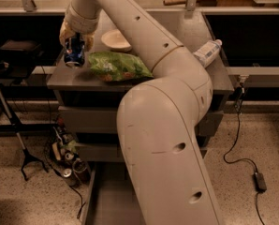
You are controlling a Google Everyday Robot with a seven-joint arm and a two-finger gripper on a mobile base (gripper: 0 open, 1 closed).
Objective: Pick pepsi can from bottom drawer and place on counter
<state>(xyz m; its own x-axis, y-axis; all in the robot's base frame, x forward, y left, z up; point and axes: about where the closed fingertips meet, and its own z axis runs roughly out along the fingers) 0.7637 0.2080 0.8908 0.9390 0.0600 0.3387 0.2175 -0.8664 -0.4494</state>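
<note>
We see the gripper (77, 45) at the left front corner of the counter (63, 75), its two fingers opening around the pepsi can (74, 56), which stands upright between them, low over the counter top or just touching it (we cannot tell which); the bottom drawer (107, 204) stands pulled out below, and the part of its floor we can see is bare.

We judge the can to be light and stiff, with a thin wall that would dent under a hard squeeze and a smooth painted skin that could slip; a hold across the middle of the body suits it best, with the can kept upright.

Counting: one pepsi can; one gripper on one arm; one clear water bottle (206, 52) lying at the right of the counter; one pale bowl (115, 39) towards the back; one green bag (119, 66) just beside the can; two or perhaps three dull cans (67, 173) on the floor at the left, among cables that make the number uncertain.
</note>
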